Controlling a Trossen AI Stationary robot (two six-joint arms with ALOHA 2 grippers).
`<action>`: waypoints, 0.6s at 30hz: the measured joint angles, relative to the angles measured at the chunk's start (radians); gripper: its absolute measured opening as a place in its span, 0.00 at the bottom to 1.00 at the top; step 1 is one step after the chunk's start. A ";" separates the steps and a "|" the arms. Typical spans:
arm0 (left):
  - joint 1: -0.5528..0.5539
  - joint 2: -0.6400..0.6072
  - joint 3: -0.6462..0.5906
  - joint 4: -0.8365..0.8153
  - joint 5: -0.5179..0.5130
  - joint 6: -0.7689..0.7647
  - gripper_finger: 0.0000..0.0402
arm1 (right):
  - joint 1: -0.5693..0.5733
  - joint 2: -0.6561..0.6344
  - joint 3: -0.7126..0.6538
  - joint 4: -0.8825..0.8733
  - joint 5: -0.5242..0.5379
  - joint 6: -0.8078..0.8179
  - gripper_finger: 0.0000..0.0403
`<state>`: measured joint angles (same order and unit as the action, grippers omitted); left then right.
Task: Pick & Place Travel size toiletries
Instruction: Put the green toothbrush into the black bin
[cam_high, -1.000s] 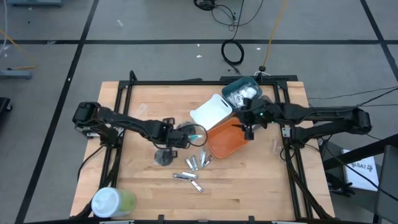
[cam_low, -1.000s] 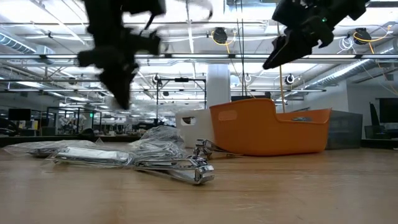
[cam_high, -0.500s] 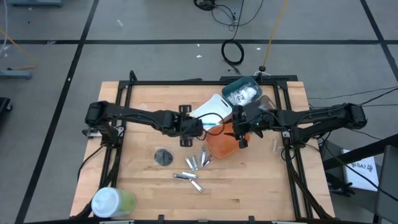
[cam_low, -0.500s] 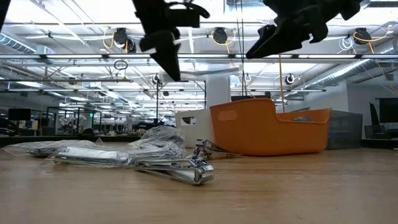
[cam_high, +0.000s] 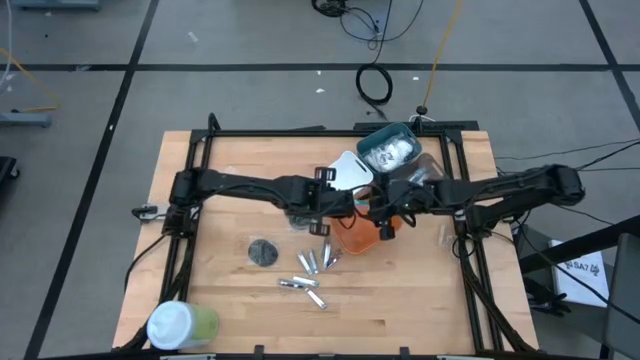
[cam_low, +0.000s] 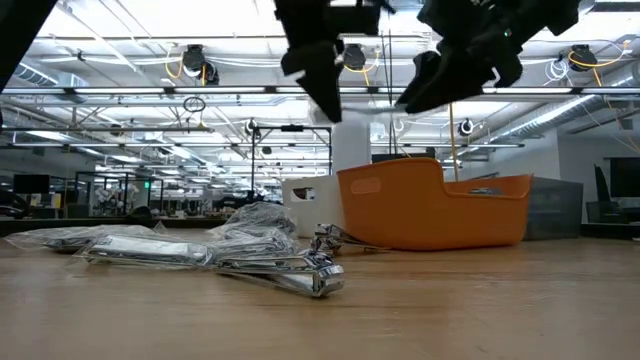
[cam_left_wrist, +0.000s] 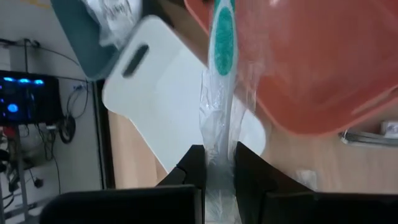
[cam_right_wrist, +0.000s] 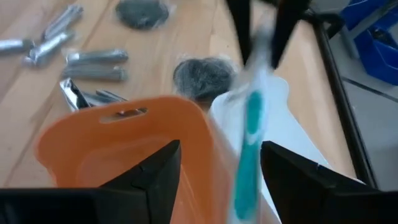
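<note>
My left gripper (cam_high: 328, 203) is shut on a clear-wrapped teal-and-white stick (cam_left_wrist: 222, 50), one of the travel size toiletries. It holds the stick above the seam between the white bin (cam_left_wrist: 174, 106) and the orange bin (cam_high: 358, 228). My right gripper (cam_right_wrist: 221, 163) hangs open over the orange bin (cam_right_wrist: 124, 149), facing the stick (cam_right_wrist: 247, 155), with nothing between its fingers. Several silver nail clippers and a dark round disc (cam_high: 263, 252) lie flat on the table near the front of the bins. My left gripper pinches the stick's clear wrapper at its near end (cam_left_wrist: 219, 163) between its two fingers. The fingers slant down from the table's left and lie along the stick. The stick juts out ahead of the fingertips, lifted clear, its teal end (cam_left_wrist: 224, 43) over the orange bin's rim.
A teal bin (cam_high: 392, 148) with white packets stands at the back edge of the table, just right of centre, behind the white bin (cam_high: 340, 175). A large white-and-green cylinder (cam_high: 180, 325) stands at the near left corner. Black frame rails (cam_high: 190, 180) run along the table's sides.
My left gripper has risen and travelled toward the table's right edge, from beside the dark disc to above the bins. It has carried the wrapped stick along, clear of the table. My right gripper has shifted a little toward the table's left, over the orange bin.
</note>
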<state>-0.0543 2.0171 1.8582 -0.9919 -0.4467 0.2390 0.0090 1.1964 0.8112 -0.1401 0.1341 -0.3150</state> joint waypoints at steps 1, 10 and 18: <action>-0.003 0.000 0.008 0.000 -0.001 0.001 0.09 | 0.000 0.008 0.000 0.001 0.000 -0.004 0.51; -0.027 0.000 0.020 -0.001 -0.007 -0.014 0.09 | -0.001 0.022 0.000 0.001 0.001 -0.011 0.36; -0.025 0.000 0.020 -0.001 -0.003 -0.039 0.11 | -0.001 0.005 0.000 -0.002 -0.001 -0.011 0.13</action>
<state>-0.0792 2.0174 1.8786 -0.9926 -0.4498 0.2003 0.0078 1.2009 0.8112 -0.1419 0.1331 -0.3256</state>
